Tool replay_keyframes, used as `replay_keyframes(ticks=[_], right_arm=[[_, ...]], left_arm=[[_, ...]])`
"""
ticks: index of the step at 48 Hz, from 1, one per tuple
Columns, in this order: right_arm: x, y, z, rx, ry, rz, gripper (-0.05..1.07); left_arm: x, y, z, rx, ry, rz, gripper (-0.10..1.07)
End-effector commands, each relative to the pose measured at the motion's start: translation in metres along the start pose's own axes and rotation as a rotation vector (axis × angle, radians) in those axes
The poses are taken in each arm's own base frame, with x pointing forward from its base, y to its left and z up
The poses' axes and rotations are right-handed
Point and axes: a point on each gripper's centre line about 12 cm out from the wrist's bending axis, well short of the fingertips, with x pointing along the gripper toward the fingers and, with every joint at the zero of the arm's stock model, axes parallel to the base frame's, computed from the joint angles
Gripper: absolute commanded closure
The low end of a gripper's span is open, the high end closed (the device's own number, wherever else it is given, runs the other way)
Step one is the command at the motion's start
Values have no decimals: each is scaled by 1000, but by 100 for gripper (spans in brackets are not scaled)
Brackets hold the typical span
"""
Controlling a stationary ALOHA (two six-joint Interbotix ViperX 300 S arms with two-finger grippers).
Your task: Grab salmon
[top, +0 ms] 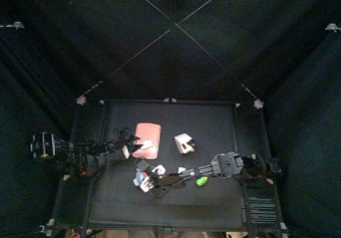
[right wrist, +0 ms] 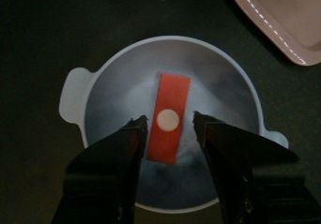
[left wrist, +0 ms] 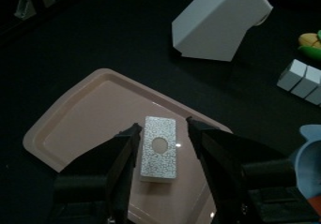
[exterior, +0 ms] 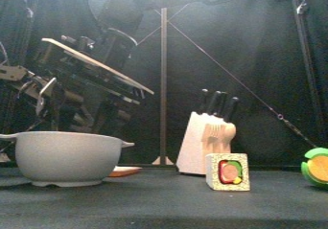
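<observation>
A flat pale pink tray with rounded corners lies left of the table's middle in the top view point(top: 148, 134). My left gripper point(left wrist: 163, 132) is over its near edge, open over a small white speckled block point(left wrist: 160, 157). It also shows in the top view point(top: 124, 150). In the front view a flat tilted board point(exterior: 96, 65) shows high by the left arm; I cannot tell whether it is the tray. My right gripper point(right wrist: 168, 125) is open over a grey bowl point(right wrist: 107, 82), its jaws on either side of a red-orange strip point(right wrist: 172, 87) lying inside.
A white knife block point(exterior: 205, 142) stands mid-table. A sushi roll piece point(exterior: 228, 169) and a green-orange item point(exterior: 316, 166) stand to the right at the front. The bowl point(exterior: 64, 158) is front left. A corner of the tray point(right wrist: 282, 22) lies beside the bowl.
</observation>
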Motion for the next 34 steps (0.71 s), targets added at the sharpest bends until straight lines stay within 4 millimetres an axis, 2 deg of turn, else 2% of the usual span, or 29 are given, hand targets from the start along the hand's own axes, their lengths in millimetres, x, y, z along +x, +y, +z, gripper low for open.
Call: replay_keyframes(ticks=[1,18,34], right_arm=[[-18,7,20,27,-41,51,21],[-13,7,18,48,-21,56,21],[2,3,14,66,9,42,21]], left_arm=[[1,0,4,0,-14,2,15],[1,0,4,0,-14,2,15],[1,0,4,0,-14,2,15]])
